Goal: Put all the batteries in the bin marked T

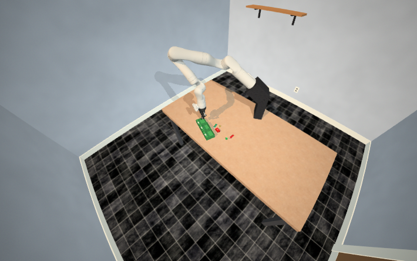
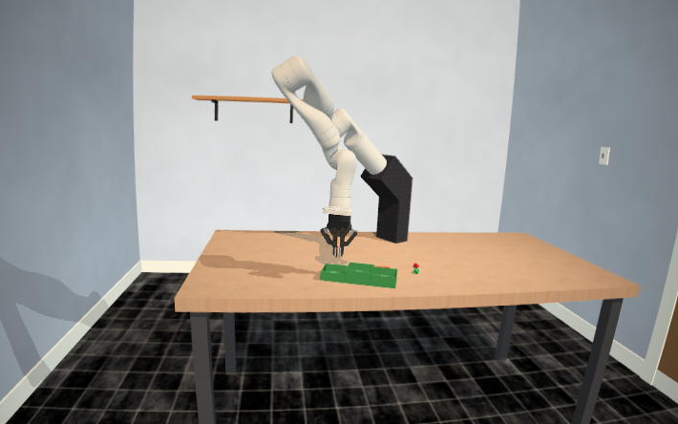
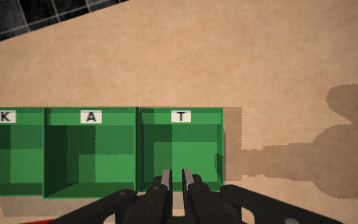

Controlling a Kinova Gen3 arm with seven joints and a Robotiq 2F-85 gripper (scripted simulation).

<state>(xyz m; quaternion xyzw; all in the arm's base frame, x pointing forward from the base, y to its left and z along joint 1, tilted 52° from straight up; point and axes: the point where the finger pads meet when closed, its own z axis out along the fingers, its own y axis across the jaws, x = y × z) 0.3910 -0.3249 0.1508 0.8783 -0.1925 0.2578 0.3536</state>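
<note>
Bin T [image 3: 207, 116] is the end unit of a green row of three on the counter [image 3: 280, 60]. In the wrist view the labels read K [image 3: 4, 116], A [image 3: 90, 116] and T [image 3: 180, 116], running from 9 o'clock to 3 o'clock. All three bins stand flat and touch side to side.

Pincer [image 3: 177, 172]: narrow, with only a thin slit between the two fingers and nothing gripped in it. It points straight down and enters the wrist view at 6 o'clock, over the near wall of bin T. In the exterior view the pincer [image 2: 337, 252] hangs above the bin row [image 2: 357, 279], apart from it, toward its 9 o'clock end. In the top view the pincer [image 1: 202, 114] sits at the 11 o'clock end of the row [image 1: 204, 127]. Its shadow falls on the counter at 3 o'clock of bin T in the wrist view.

Batteries: too small in these views to tell for certain from the other loose pieces. All of those pieces lie on the counter [image 1: 268, 155] outside the bins, at 3 to 4 o'clock of the row in the top view:
- green piece [image 1: 215, 124], just beside the row
- red piece [image 1: 217, 130], just beside the row
- second red piece [image 1: 231, 136], farther out
- second green piece [image 1: 226, 138], near that red one

In the exterior view a red and green cluster [image 2: 415, 268] shows at 3 o'clock of the row, apart from it.
</note>
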